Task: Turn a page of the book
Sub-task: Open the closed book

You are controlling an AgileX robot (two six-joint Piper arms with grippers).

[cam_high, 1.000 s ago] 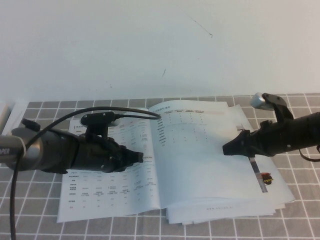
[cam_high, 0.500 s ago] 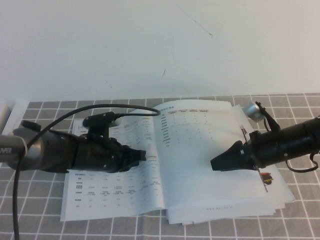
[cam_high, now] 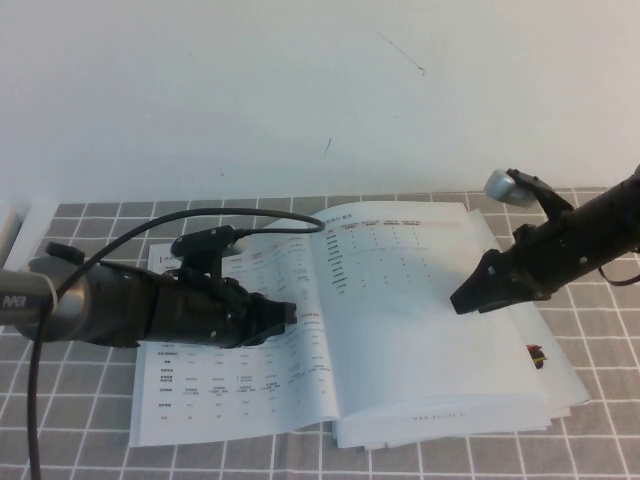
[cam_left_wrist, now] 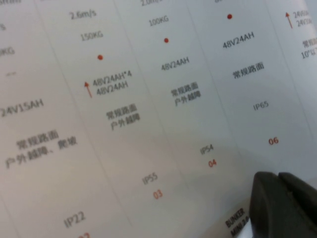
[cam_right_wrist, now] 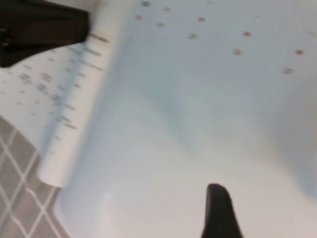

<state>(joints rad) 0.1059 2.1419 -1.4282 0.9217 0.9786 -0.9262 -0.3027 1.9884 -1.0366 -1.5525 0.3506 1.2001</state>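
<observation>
The book (cam_high: 235, 395) lies open on the grey checked cloth, its left side dense with tables. My left gripper (cam_high: 288, 318) is shut and its tip rests on that left side near the spine; its fingertips (cam_left_wrist: 280, 201) sit together on the printed paper. The page (cam_high: 400, 330), with a short table at its top and blank below, is the right-hand sheet. My right gripper (cam_high: 460, 300) is at its outer part, raised a little. In the right wrist view one dark fingertip (cam_right_wrist: 218, 210) shows against the bulging page (cam_right_wrist: 198, 99); the other is hidden.
Loose white sheets with a red-and-black photo (cam_high: 537, 355) stick out under the book's right edge. A black cable (cam_high: 250, 216) arcs over the left arm. White objects (cam_high: 15, 225) lie at the far left edge. A white wall stands behind the table.
My right gripper slid left and down across the page, then rose up and to the right. The red strip beside it is now covered. My left gripper has crept slightly right.
</observation>
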